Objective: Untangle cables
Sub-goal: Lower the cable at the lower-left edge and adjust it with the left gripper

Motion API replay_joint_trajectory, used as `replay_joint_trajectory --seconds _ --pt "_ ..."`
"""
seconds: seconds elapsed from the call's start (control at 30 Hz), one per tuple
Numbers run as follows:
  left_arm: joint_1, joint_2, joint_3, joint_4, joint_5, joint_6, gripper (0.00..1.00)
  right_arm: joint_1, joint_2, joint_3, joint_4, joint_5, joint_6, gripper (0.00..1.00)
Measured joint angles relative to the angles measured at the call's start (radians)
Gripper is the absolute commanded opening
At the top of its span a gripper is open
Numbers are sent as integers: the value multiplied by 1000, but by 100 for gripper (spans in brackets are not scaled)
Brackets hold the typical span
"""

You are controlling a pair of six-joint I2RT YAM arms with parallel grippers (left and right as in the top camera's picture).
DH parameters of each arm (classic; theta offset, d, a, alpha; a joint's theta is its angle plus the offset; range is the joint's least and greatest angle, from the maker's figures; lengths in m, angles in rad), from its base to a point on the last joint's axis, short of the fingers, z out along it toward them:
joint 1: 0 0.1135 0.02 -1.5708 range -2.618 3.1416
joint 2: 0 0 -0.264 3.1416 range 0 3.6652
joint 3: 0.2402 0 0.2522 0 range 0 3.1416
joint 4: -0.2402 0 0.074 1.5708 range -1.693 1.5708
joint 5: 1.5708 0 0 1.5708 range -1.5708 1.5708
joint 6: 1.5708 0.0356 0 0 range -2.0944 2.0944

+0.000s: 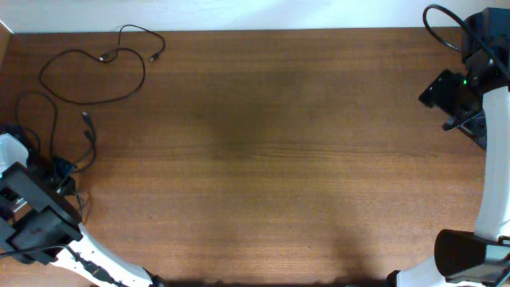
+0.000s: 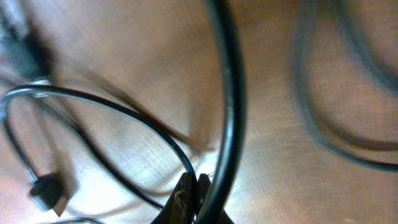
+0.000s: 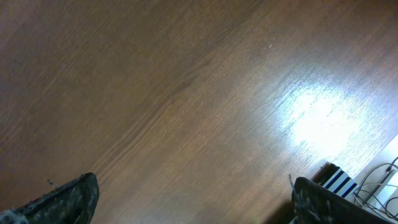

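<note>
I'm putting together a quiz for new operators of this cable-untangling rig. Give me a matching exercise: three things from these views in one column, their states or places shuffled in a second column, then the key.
Column one
1. left claw
2. right claw
3. thin black cables with small plug ends

Column two
A. lying in loose loops on the brown wooden table, on the left arm's side
B. open wide above bare wood
C. shut, apparently pinching one of the cables

Pairs: 1-C, 2-B, 3-A
</note>
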Motion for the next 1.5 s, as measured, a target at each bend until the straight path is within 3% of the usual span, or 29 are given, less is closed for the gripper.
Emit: replay_joint_trajectory --seconds 0.07,0.1,0.13,0.17,0.3,0.43,0.6,0.67,0.8,0.97,1.03,1.07,1.2,1.37,1.47,1.5 --pt "0 0 0 -24 -74 -57 6 0 0 0 0 0 0 98" --pt "0 0 0 -26 -101 -70 15 0 0 0 0 0 0 98" --pt "0 0 0 -26 -129 -80 32 0 0 0 0 0 0 98" --pt "3 0 0 -26 -148 -95 99 0 0 0 0 0 0 98" --pt "27 0 21 -26 -182 -95 99 0 0 0 0 0 0 98" --pt "32 1 167 -70 -190 -31 98 0 0 0 0 0 0 98" --pt "32 2 327 -146 -93 -11 94 0 0 0 0 0 0 98" --pt "33 2 327 -174 -86 -11 89 0 0 0 0 0 0 98" --pt "33 2 239 -195 -157 -8 89 0 0 0 0 0 0 98" --pt "33 2 85 -130 -200 -8 86 0 0 0 0 0 1 98" --pt "33 2 25 -97 -201 -8 100 0 0 0 0 0 0 98" --pt "33 2 14 -66 -204 -8 100 0 0 0 1 0 0 98" --pt "33 2 0 16 -199 -12 80 0 0 0 0 0 0 98" --pt "33 2 -2 71 -114 -4 74 0 0 0 0 0 0 98" --pt "33 2 -2 96 -94 -4 46 0 0 0 0 0 0 98" --pt "33 2 -2 106 -88 -2 43 0 0 0 0 0 0 98"
